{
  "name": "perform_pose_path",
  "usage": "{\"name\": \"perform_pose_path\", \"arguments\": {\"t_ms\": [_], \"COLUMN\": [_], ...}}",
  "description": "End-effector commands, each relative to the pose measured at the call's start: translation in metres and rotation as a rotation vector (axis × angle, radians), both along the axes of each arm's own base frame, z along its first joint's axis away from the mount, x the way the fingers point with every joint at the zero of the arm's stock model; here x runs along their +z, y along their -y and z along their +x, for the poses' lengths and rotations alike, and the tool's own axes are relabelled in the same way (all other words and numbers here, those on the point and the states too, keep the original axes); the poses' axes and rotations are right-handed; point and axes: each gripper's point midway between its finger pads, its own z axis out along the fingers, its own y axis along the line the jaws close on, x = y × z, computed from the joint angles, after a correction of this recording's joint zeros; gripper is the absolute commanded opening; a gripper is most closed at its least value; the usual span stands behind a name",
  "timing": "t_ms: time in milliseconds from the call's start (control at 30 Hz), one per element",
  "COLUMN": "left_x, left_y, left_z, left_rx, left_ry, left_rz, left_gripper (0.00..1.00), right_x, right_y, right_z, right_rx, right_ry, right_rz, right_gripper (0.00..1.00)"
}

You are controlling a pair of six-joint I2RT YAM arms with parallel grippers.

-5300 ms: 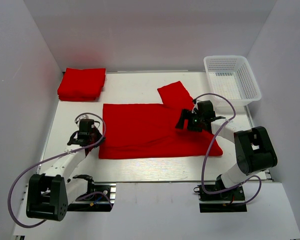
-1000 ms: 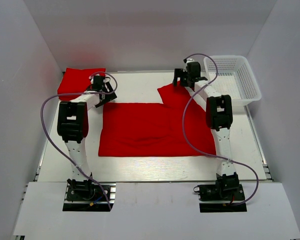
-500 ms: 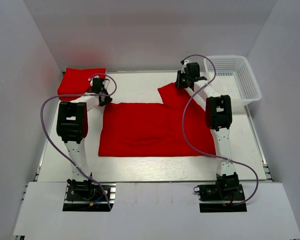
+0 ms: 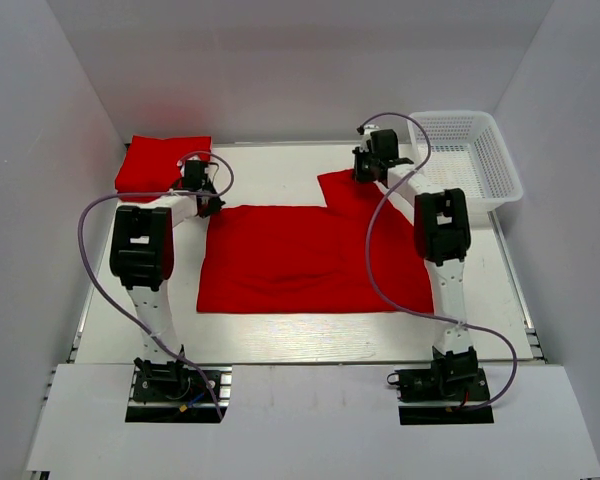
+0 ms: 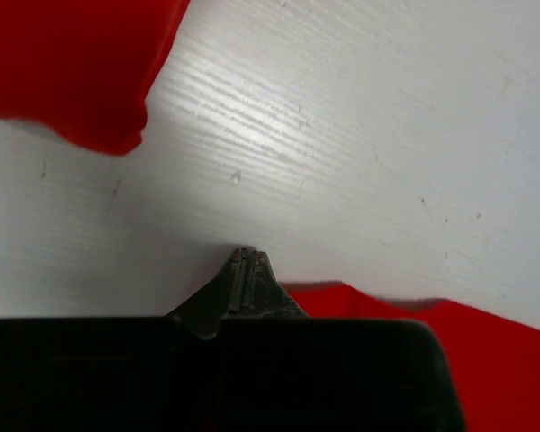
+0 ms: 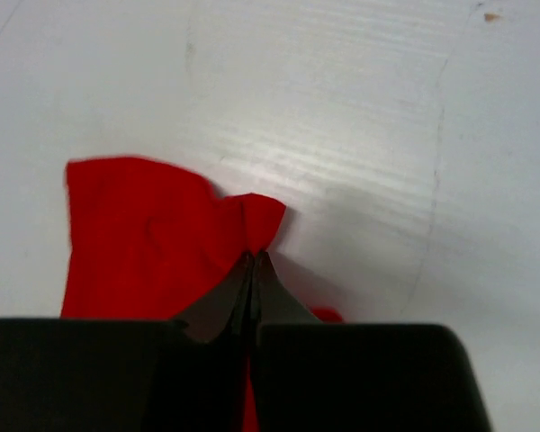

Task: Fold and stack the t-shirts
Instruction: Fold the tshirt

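White-painted table, faint wood grain showing in both wrist views, a few small scuffs. Enclosed on the left, right and far sides by plain pale walls. A white board runs along the near edge, with the two arm bases set into it.

Item 1: spread t-shirt, bright red, lying flat across the middle of the table, its body a broad rectangle; one sleeve juts out at the far right toward the back wall.

Item 2: folded t-shirts, red, a neat pile at the far left corner of the table, apart from the spread one. One rounded corner of the pile shows in the left wrist view.

Item 3: mesh basket, white plastic, at the far right corner.

Item 4: left gripper, arm reaching to the far left corner of the spread t-shirt. Jaws pressed together, tips on the table; the red edge lies against their right side, and whether any cloth is caught cannot be told.

Item 5: right gripper, arm reaching to the tip of the sleeve. Jaws clamped on a small puckered fold of the red cloth.

Item 6: purple cables, looping beside each arm.
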Motion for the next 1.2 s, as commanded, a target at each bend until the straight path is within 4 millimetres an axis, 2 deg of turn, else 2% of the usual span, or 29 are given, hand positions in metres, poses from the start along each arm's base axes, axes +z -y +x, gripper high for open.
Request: {"name": "perform_pose_path", "arguments": {"t_ms": [0, 33, 67, 133, 200, 233, 300, 367, 400, 433, 467, 500, 533, 567, 600, 633, 667, 700, 733, 800, 833, 900, 967, 1000, 1167], "left_x": [0.052, 0.058, 0.065, 0.074, 0.075, 0.088, 0.087, 0.092, 0.094, 0.096, 0.089, 0.096, 0.096, 0.087, 0.085, 0.093, 0.082, 0.083, 0.076, 0.083, 0.079, 0.083, 0.073, 0.077, 0.070], "left_y": [0.000, 0.005, 0.002, 0.002, -0.001, -0.002, -0.002, -0.004, -0.004, -0.002, -0.003, 0.000, 0.000, 0.000, 0.000, 0.000, -0.002, -0.002, -0.002, -0.003, -0.005, -0.006, -0.008, -0.012, -0.014], "left_z": [-0.002, -0.002, -0.002, -0.010, -0.019, -0.021, -0.033, -0.047, -0.051, -0.056, -0.064, -0.071, -0.076, -0.087, -0.093, -0.098, -0.111, -0.114, -0.123, -0.129, -0.135, -0.141, -0.149, -0.149, -0.156], "left_rx": [-0.012, -0.021, -0.011, -0.011, -0.002, -0.001, 0.005, 0.005, 0.005, -0.004, -0.004, -0.013, -0.006, -0.013, -0.005, -0.005, -0.005, -0.005, 0.002, 0.002, 0.008, 0.016, 0.022, 0.039, 0.047], "left_ry": [0.110, 0.126, 0.142, 0.163, 0.161, 0.187, 0.175, 0.182, 0.192, 0.194, 0.177, 0.188, 0.187, 0.165, 0.160, 0.188, 0.164, 0.175, 0.159, 0.182, 0.175, 0.190, 0.168, 0.182, 0.162], "left_rz": [0.000, -0.001, 0.007, 0.005, 0.014, 0.011, 0.006, 0.005, 0.004, -0.005, -0.003, -0.005, -0.013, -0.017, -0.025, -0.028, -0.026, -0.027, -0.032, -0.034, -0.027, -0.037, -0.028, -0.035, -0.026], "left_gripper": [0.00, 0.00, 0.00, 0.00, 0.00, 0.00, 0.00, 0.00, 0.00, 0.00, 0.00, 0.00, 0.00, 0.00, 0.00, 0.00, 0.00, 0.00, 0.00, 0.00, 0.00, 0.00, 0.00, 0.00, 0.00], "right_x": [0.115, 0.138, 0.121, 0.155, 0.136, 0.163, 0.151, 0.153, 0.170, 0.157, 0.171, 0.176, 0.172, 0.173, 0.162, 0.151, 0.154, 0.153, 0.153, 0.157, 0.140, 0.153, 0.138, 0.150, 0.127], "right_y": [-0.010, -0.010, -0.008, -0.008, -0.006, -0.005, -0.002, 0.003, 0.003, 0.008, 0.010, 0.013, 0.019, 0.021, 0.028, 0.031, 0.036, 0.043, 0.045, 0.051, 0.054, 0.061, 0.068, 0.072, 0.087], "right_z": [0.004, -0.002, -0.011, -0.023, -0.039, -0.047, -0.067, -0.081, -0.088, -0.104, -0.112, -0.116, -0.137, -0.143, -0.152, -0.163, -0.177, -0.181, -0.192, -0.208, -0.220, -0.229, -0.241, -0.246, -0.275], "right_rx": [0.092, 0.100, 0.125, 0.144, 0.164, 0.167, 0.167, 0.155, 0.151, 0.145, 0.140, 0.125, 0.121, 0.120, 0.094, 0.091, 0.085, 0.057, 0.055, 0.046, 0.049, 0.028, 0.006, -0.007, -0.043], "right_ry": [0.293, 0.338, 0.348, 0.424, 0.400, 0.449, 0.424, 0.427, 0.459, 0.427, 0.451, 0.467, 0.456, 0.462, 0.442, 0.419, 0.420, 0.420, 0.421, 0.433, 0.389, 0.428, 0.397, 0.431, 0.372], "right_rz": [0.060, 0.071, 0.056, 0.051, 0.037, 0.052, 0.061, 0.064, 0.084, 0.082, 0.094, 0.094, 0.092, 0.092, 0.075, 0.069, 0.067, 0.052, 0.051, 0.048, 0.037, 0.037, 0.019, 0.021, -0.015], "right_gripper": [0.00, 0.00, 0.00, 0.00, 0.00, 0.00, 0.00, 0.00, 0.00, 0.00, 0.00, 0.00, 0.00, 0.00, 0.00, 0.00, 0.00, 0.00, 0.00, 0.00, 0.00, 0.00, 0.00, 0.00, 0.00]}}
